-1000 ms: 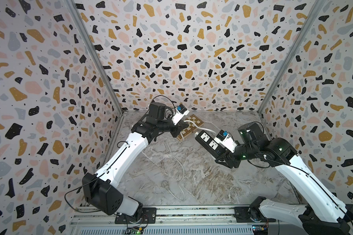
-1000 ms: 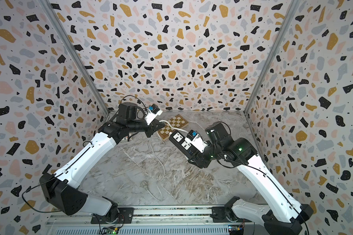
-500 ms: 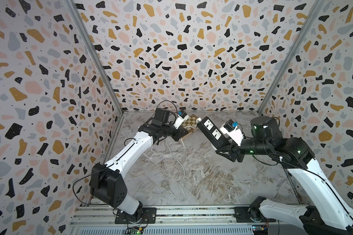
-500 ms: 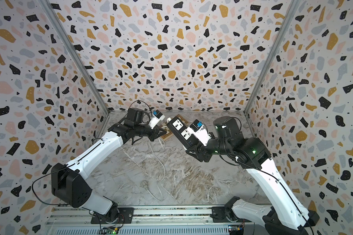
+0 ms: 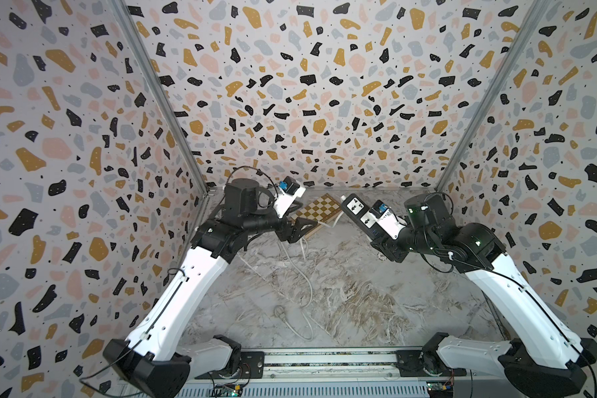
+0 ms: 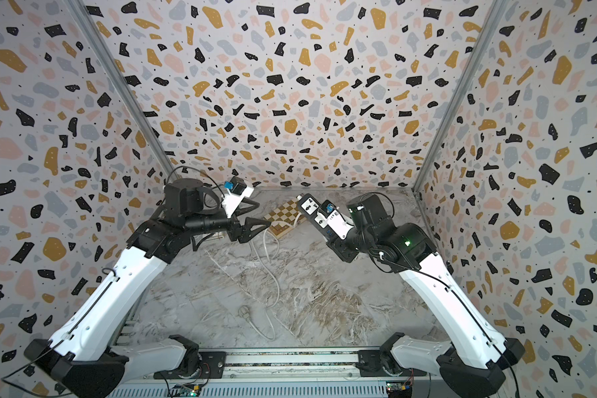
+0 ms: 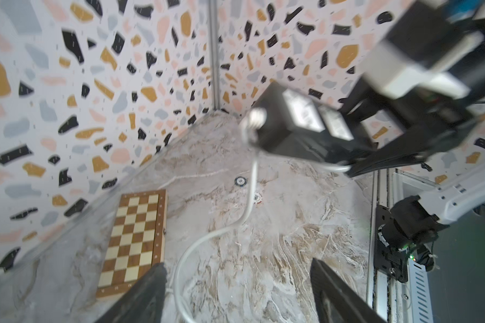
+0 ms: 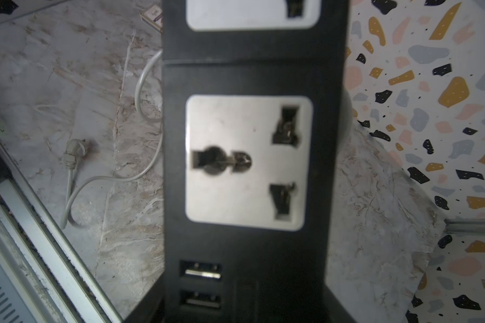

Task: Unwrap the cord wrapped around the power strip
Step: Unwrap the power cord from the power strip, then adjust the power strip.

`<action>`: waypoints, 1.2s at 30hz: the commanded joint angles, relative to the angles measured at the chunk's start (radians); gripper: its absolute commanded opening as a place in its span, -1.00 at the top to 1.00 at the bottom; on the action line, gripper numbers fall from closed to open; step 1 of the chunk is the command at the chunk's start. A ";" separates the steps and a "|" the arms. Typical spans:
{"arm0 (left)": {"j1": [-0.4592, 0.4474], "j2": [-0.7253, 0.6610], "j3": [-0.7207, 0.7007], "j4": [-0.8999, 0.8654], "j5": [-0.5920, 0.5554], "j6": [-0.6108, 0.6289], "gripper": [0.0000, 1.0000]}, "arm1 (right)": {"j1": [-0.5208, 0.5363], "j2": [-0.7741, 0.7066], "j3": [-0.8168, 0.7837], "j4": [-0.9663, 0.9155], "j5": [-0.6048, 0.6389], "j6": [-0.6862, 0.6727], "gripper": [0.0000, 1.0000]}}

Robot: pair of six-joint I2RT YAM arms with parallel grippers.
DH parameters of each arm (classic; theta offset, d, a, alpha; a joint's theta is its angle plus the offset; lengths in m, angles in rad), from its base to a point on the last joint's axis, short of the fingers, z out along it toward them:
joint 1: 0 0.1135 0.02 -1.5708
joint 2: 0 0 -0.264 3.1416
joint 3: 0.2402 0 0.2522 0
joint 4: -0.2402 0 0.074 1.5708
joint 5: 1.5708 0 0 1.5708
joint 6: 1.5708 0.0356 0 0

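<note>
strip: short black power strip with two white sockets, long axis 11–5 o'clock in both top views, free end toward 11 | cord: thin white cord hangs from that end | right claw: clamped on port end | left claw: wide apart, empty

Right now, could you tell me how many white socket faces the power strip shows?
2 socket faces: one by the power strip's free end, one next to the USB ports. The underside is hidden.
</note>
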 commanded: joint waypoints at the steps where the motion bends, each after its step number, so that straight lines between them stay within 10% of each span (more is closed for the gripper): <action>1: -0.004 -0.054 0.000 -0.023 0.155 0.224 -0.63 | 0.001 -0.001 0.063 -0.090 -0.099 -0.144 1.00; 11: -0.079 0.062 0.168 -0.306 0.285 0.519 -0.72 | 0.001 -0.049 0.029 -0.174 -0.223 -0.374 1.00; 25: -0.216 0.190 0.253 -0.405 0.216 0.557 -0.95 | 0.001 -0.016 0.069 -0.218 -0.276 -0.458 1.00; 36: -0.254 0.300 0.288 -0.450 0.146 0.580 -0.61 | 0.001 0.011 0.076 -0.209 -0.289 -0.477 1.00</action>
